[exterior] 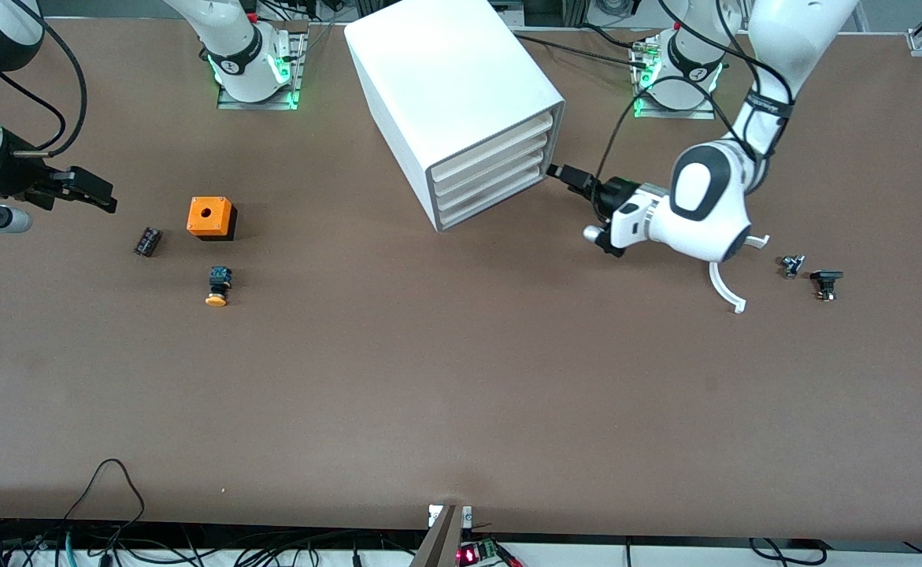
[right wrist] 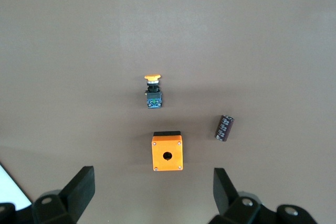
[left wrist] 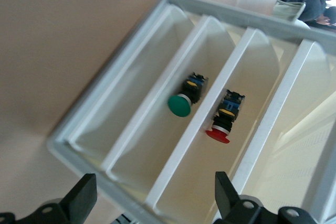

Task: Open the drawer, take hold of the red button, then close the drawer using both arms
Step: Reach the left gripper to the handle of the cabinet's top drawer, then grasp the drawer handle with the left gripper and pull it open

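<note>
Orange-capped button [right wrist: 153, 92], orange box [right wrist: 167, 153], black cylinder [right wrist: 224, 128].

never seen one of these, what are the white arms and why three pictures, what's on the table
Two robot arms work at a brown table. One picture looks down from across it; the others come from wrist cameras. The left gripper, open and empty, sits at the front of the white cabinet; its camera sees a red button and a green button in separate drawers. The right gripper, open and empty, waits above the table. Near it lie an orange box, an orange button and a small dark cylinder.
</note>
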`<control>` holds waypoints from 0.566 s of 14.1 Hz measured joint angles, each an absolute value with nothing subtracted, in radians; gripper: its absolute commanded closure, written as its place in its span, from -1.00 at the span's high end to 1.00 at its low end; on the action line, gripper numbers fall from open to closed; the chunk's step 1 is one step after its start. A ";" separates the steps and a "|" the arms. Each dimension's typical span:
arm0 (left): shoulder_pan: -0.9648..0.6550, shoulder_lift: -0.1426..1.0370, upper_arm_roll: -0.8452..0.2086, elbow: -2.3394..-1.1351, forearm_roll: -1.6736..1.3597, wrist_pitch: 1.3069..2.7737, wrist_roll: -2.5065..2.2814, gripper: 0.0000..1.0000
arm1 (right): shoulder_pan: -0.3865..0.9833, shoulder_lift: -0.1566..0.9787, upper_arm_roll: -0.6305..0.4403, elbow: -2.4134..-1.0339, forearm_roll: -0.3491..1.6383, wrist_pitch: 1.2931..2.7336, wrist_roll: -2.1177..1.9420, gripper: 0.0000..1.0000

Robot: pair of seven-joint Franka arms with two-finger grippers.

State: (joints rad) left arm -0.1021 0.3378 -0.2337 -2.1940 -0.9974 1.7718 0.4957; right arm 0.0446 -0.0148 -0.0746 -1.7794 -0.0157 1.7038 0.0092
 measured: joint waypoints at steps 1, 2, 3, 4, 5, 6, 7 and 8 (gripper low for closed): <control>-0.106 0.338 -0.259 -2.214 -1.019 1.797 0.498 0.85 | 0.045 -0.015 -0.075 -1.779 -0.016 1.704 0.009 1.00; -0.111 0.338 -0.284 -2.228 -1.029 1.824 0.498 0.77 | 0.045 -0.015 -0.074 -1.779 -0.016 1.704 0.009 1.00; -0.118 0.338 -0.302 -2.236 -1.033 1.849 0.499 0.71 | 0.045 -0.015 -0.074 -1.779 -0.016 1.704 0.009 1.00; -0.130 0.338 -0.313 -2.242 -1.038 1.869 0.498 0.55 | 0.045 -0.015 -0.074 -1.779 -0.016 1.704 0.009 1.00; -0.143 0.338 -0.315 -2.248 -1.048 1.882 0.498 0.38 | 0.045 -0.015 -0.074 -1.779 -0.016 1.704 0.009 1.00; -0.153 0.338 -0.316 -2.253 -1.057 1.890 0.498 0.18 | 0.045 -0.015 -0.074 -1.779 -0.016 1.705 0.009 1.00; -0.161 0.339 -0.316 -2.257 -1.061 1.900 0.498 -0.05 | 0.045 -0.015 -0.074 -1.779 -0.016 1.705 0.009 1.00; -0.166 0.339 -0.316 -2.261 -1.062 1.908 0.498 -0.44 | 0.045 -0.015 -0.074 -1.779 -0.016 1.705 0.009 1.00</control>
